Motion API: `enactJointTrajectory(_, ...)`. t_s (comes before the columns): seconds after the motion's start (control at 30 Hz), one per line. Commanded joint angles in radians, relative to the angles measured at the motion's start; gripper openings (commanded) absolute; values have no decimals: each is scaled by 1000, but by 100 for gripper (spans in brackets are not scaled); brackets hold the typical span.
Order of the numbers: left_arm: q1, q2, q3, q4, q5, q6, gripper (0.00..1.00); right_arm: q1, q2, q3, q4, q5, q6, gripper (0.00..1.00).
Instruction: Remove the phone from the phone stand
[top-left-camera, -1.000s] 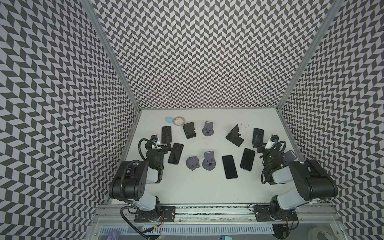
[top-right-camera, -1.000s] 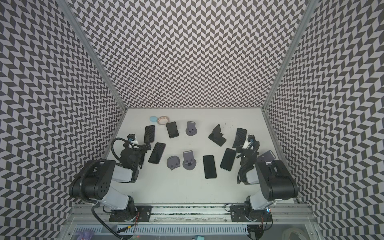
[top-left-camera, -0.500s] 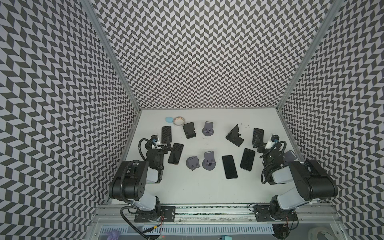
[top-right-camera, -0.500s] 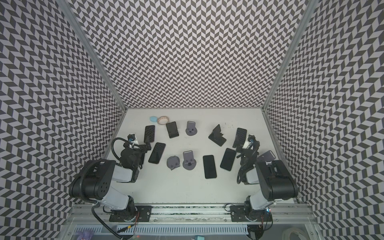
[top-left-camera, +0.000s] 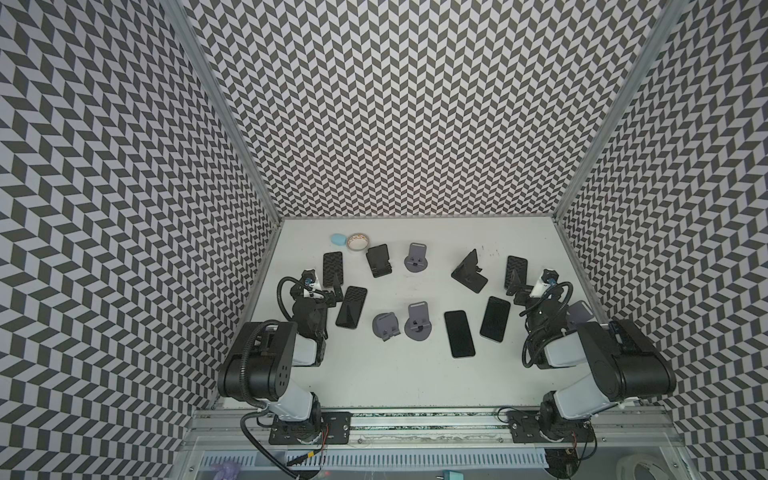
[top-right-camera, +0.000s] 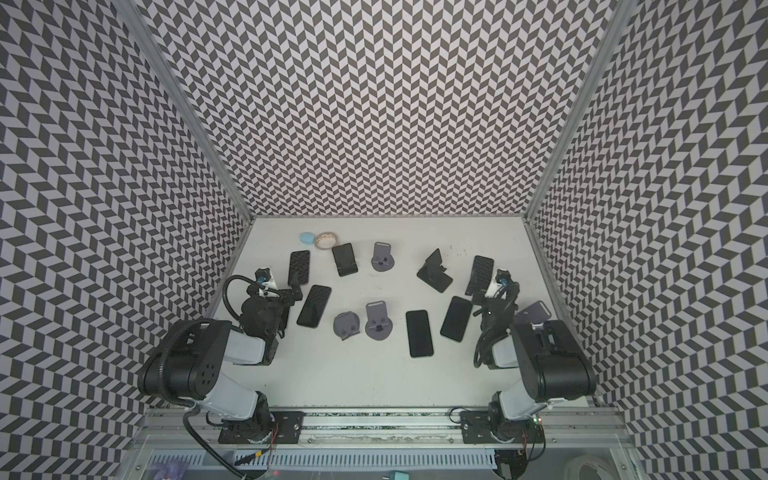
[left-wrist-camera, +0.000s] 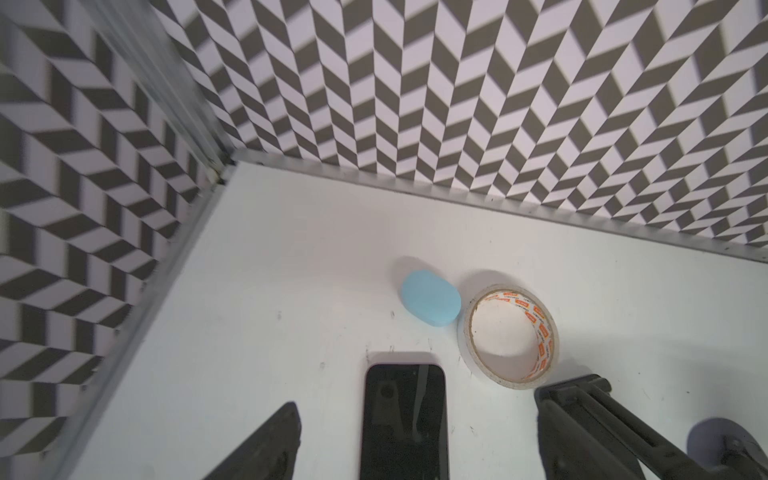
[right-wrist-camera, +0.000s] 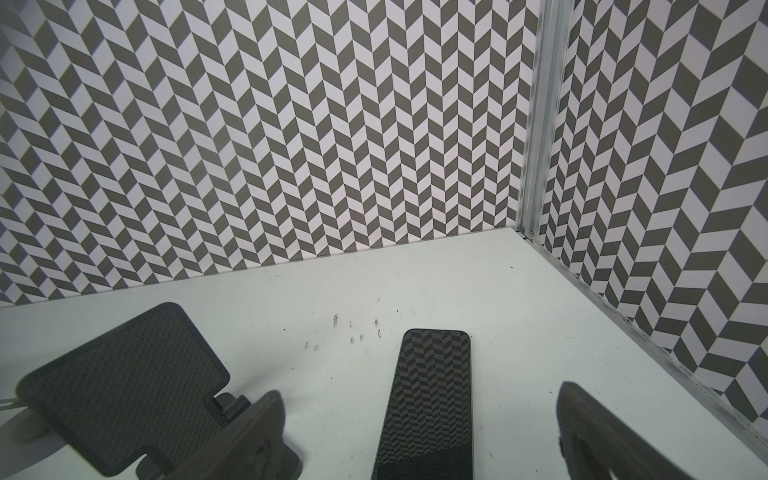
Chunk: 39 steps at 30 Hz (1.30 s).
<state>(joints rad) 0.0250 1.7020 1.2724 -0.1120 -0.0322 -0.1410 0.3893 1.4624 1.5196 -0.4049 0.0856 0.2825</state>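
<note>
Both hands stand apart, clamped on nothing. The left hand (left-wrist-camera: 415, 399) straddles the left-edge phone (top-left-camera: 333, 269), which lies near the back left corner of the worktop (top-left-camera: 374, 374). The right hand (right-wrist-camera: 422, 390) straddles the right-edge phone (top-left-camera: 516, 270), near the right edge toward the back. Each phone looks flat on the worktop with a clear gap to both fingers, and no stand shows under either, so the removal seems done and only the retreat is left.

That retreat is where trouble lies. A hand pulling away skewed could catch a phone's long edge and spin or drag it. One finger of the right hand sits just beside the black stand (right-wrist-camera: 120, 386). Whether they touch I cannot tell, but a sideways swing could topple it. The tape roll (left-wrist-camera: 511, 336) and blue case (left-wrist-camera: 430, 297) lie just beyond the left-edge phone, safe unless the hand pushes forward.
</note>
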Motion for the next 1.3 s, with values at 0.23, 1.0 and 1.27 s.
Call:
enactJointTrajectory(0.23, 6, -262, -526, 672, -106, 77, 92, -255, -217, -797, 850, 326, -142, 91)
enactJointTrajectory(1.0, 8, -315, -945, 1009, 31, 127, 92, -254, -55, -994, 1021, -22, -421, 86)
enactJointTrajectory(1.27, 11, -290, -940, 1054, 136, 180, 92, -259, -90, -1246, 1451, -86, -439, 88)
